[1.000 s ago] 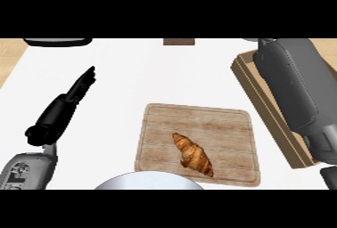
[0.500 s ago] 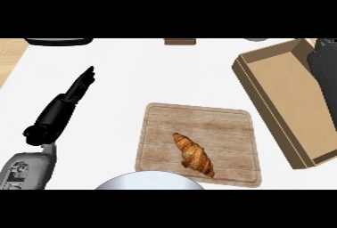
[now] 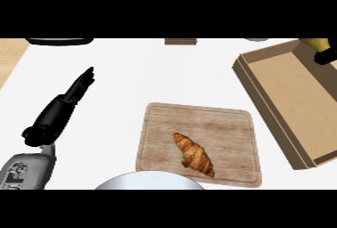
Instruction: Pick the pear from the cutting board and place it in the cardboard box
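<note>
While left robot hand [image 3: 72,95] rests straight-fingered, right robot hand [image 3: 324,57] apparently grips pear [image 3: 317,43] above cardboard box [image 3: 280,95].

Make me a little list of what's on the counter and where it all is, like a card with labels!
cutting board: wooden, lying flat in the middle of the counter
croissant: on the cutting board, toward its near edge
cardboard box: open, at the right, nothing visible inside
pear: yellowish, at the top right corner above the box, only partly in view
right hand: just a bit shows beside the pear; fingers can't be made out
left hand: at the left, fingers straight, holding nothing
grey round thing: at the bottom edge, partly cut off
</note>
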